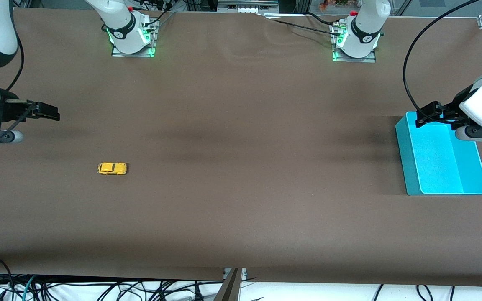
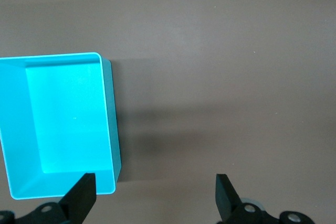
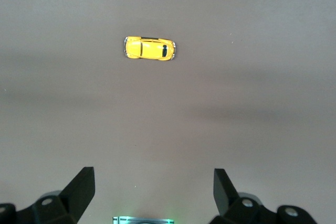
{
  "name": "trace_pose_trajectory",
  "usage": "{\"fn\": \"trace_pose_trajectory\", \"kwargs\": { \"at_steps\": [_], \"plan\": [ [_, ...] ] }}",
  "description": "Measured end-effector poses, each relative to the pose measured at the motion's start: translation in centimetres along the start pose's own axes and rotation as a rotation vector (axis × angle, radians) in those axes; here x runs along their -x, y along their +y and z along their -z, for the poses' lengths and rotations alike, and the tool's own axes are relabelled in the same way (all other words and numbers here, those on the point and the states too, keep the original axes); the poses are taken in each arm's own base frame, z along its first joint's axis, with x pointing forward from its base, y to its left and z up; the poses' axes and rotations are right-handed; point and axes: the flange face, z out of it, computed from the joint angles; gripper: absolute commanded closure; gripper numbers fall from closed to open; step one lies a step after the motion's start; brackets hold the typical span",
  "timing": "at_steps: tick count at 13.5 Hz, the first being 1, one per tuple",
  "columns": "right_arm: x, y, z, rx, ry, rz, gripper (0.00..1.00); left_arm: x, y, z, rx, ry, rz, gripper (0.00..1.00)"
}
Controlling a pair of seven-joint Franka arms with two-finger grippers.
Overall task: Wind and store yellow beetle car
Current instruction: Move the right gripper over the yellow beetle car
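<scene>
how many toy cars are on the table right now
1: a tiny yellow beetle-shaped toy car on the brown table, toward the right arm's end, away from the turquoise plastic bin. The arms could hide another.

One yellow beetle car [image 1: 112, 168], one cyan tray [image 1: 407, 163]

Robot lab: bolted arm bases [image 1: 131, 39], cables [image 1: 98, 288]

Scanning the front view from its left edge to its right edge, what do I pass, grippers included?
Right gripper → yellow beetle car → left gripper → turquoise bin.
</scene>
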Motion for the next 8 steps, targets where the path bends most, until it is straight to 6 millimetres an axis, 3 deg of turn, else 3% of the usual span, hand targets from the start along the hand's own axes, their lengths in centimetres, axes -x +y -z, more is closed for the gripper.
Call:
{"fn": "trace_pose_trajectory", "kwargs": {
  "at_steps": [2,8],
  "plan": [
    [-1.9,-0.2,-2.7,0.000,-0.023,0.050,0.00,0.0,0.0,0.0,0.000,-0.003,0.001,0.00],
    [-8.2,-0.6,-12.5,-0.002,-0.033,0.469,0.00,0.2,-0.3,-0.1,0.000,-0.015,0.006,0.00]
  ]
}}
